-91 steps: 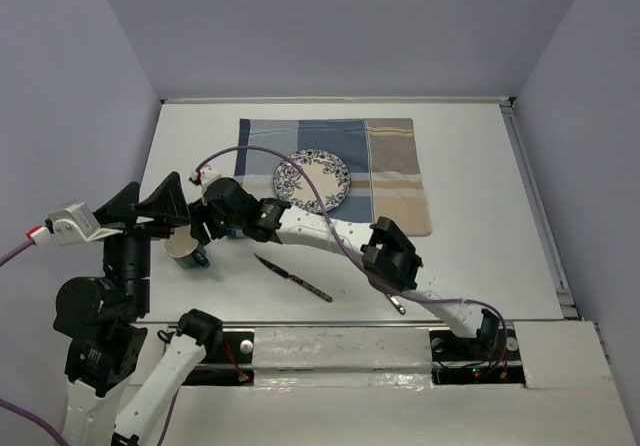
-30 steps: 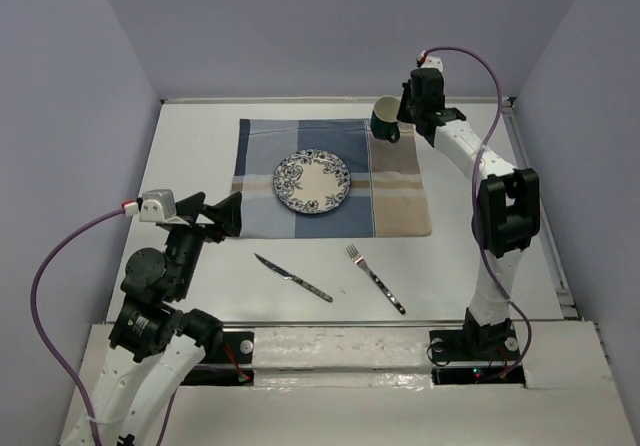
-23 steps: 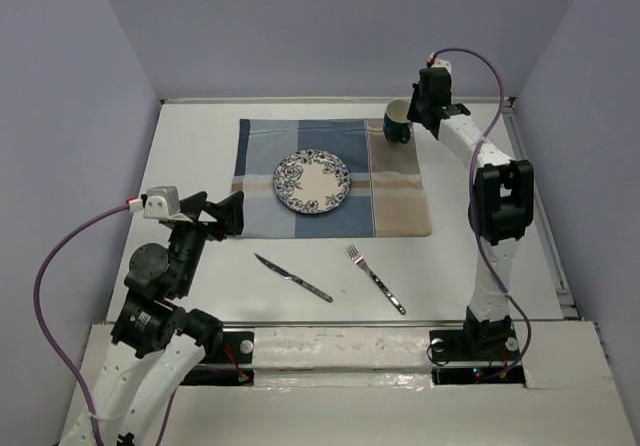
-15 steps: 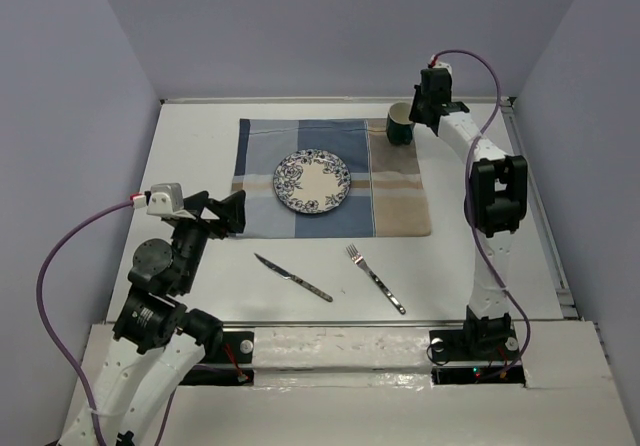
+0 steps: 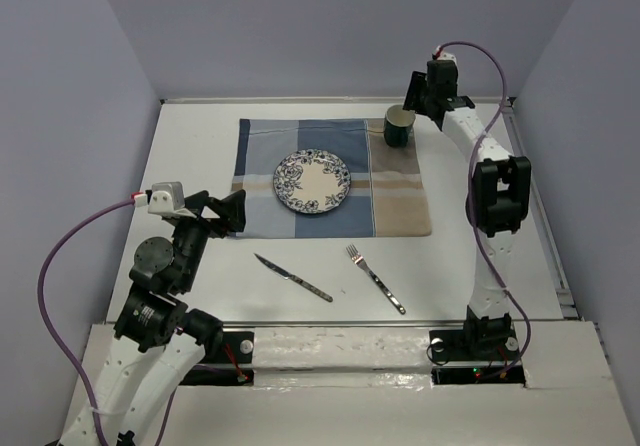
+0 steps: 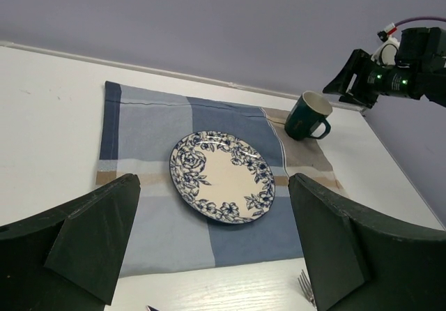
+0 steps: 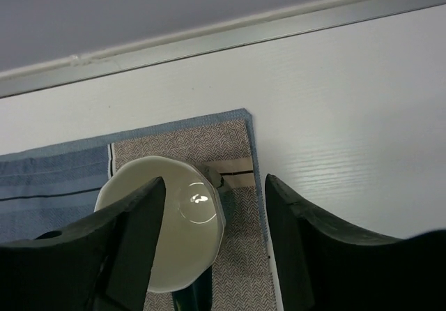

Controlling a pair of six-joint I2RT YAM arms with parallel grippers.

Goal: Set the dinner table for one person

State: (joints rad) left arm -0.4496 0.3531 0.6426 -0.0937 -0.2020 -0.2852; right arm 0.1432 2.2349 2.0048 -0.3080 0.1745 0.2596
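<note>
A dark green mug (image 5: 398, 127) with a cream inside stands upright on the far right corner of the blue-and-tan striped cloth (image 5: 400, 198). My right gripper (image 5: 411, 103) hovers just over it, open. In the right wrist view the mug (image 7: 164, 220) has its right wall and handle between the spread fingers (image 7: 306, 255) of the right gripper (image 7: 214, 182). A blue floral plate (image 5: 312, 181) lies mid-cloth. A knife (image 5: 292, 277) and a fork (image 5: 375, 278) lie on the white dinner table (image 5: 200, 136). My left gripper (image 5: 228, 211) is open and empty, left of the cloth.
In the left wrist view, the left gripper (image 6: 212, 178) faces the plate (image 6: 223, 177), with the mug (image 6: 306, 116) and right gripper (image 6: 333, 84) beyond. The table's back rail (image 7: 279, 28) and grey walls stand close behind the mug. The fork's tines (image 6: 304, 283) show near the lower edge.
The right gripper carried the mug far to the right and set it down on the cloth's corner. Its jaws then opened and let go. The left arm moved lower.
</note>
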